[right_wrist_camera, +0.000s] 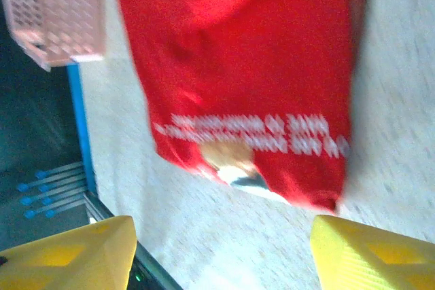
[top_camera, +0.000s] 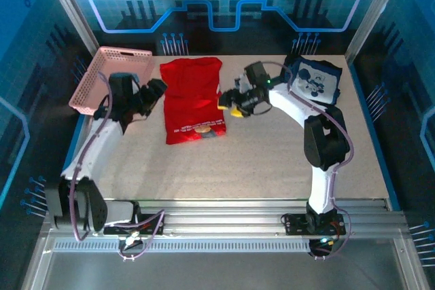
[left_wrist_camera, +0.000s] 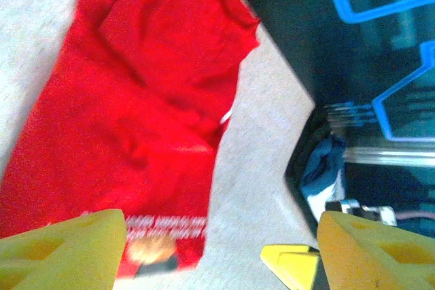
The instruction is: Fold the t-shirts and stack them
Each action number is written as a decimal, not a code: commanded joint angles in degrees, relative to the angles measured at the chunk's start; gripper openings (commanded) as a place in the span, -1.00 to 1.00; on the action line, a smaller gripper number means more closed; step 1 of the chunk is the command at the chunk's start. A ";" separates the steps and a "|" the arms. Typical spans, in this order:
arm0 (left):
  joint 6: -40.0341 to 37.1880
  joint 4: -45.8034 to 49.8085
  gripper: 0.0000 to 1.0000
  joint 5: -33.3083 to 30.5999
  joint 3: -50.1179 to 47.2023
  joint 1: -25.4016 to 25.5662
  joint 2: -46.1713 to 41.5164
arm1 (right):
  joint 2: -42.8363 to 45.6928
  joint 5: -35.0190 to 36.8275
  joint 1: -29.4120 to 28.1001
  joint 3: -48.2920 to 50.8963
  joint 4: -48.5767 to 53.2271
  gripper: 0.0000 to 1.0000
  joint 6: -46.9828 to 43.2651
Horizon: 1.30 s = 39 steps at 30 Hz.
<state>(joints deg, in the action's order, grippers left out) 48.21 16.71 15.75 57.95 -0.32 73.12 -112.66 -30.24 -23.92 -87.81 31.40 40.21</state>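
I see the red t-shirt (top_camera: 192, 103) lying flat on the bench (top_camera: 272, 161), folded into a long strip with its printed hem toward me. My left claw (top_camera: 155, 89) hangs just beside the shirt's left edge, fingers (left_wrist_camera: 64, 249) spread wide with nothing between them. My right claw (top_camera: 230, 103) sits at the shirt's right edge, its yellow fingers (right_wrist_camera: 370, 252) also spread and empty. The navy t-shirt (top_camera: 314, 81) lies at the far right corner, white graphic up. A pink lattice basket (top_camera: 112, 76) stands at the far left corner.
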 commanded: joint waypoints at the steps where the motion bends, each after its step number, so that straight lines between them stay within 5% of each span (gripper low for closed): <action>1: -2.35 9.54 0.52 2.35 -7.38 0.49 -5.03 | 0.95 -3.71 0.10 8.33 -5.00 0.40 0.22; 9: 0.65 3.31 0.44 6.87 -20.46 0.58 -6.31 | -2.21 -6.24 -1.08 11.35 -11.74 0.39 4.00; 24: 4.32 -14.26 0.27 10.01 -22.44 1.01 10.91 | -10.82 -3.98 -3.57 5.11 -11.39 0.29 7.40; 29: 3.01 -14.55 -0.07 9.31 -20.20 1.81 17.00 | -12.73 -3.61 -3.71 2.02 -9.35 -0.05 7.30; 32: 1.94 -14.10 -0.34 8.17 -19.01 1.89 19.70 | -12.84 -2.79 -3.62 1.42 -7.76 -0.74 6.85; 34: 0.98 -13.13 -0.57 6.84 -18.30 1.90 19.80 | -11.71 -2.25 -3.54 2.29 -7.39 -0.95 6.89; 37: -0.87 -9.60 -0.96 5.35 -17.17 1.90 17.23 | -8.98 -1.73 -3.24 3.68 -5.07 -1.00 6.19; 39: -1.75 -7.00 -1.00 4.59 -17.39 1.90 13.53 | -6.28 -1.08 -3.22 4.77 -2.83 -1.00 5.22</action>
<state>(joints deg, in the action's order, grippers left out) 49.12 7.44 22.31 38.94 1.30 90.37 -123.83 -32.45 -26.98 -84.42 23.51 47.07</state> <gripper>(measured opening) 0.057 0.067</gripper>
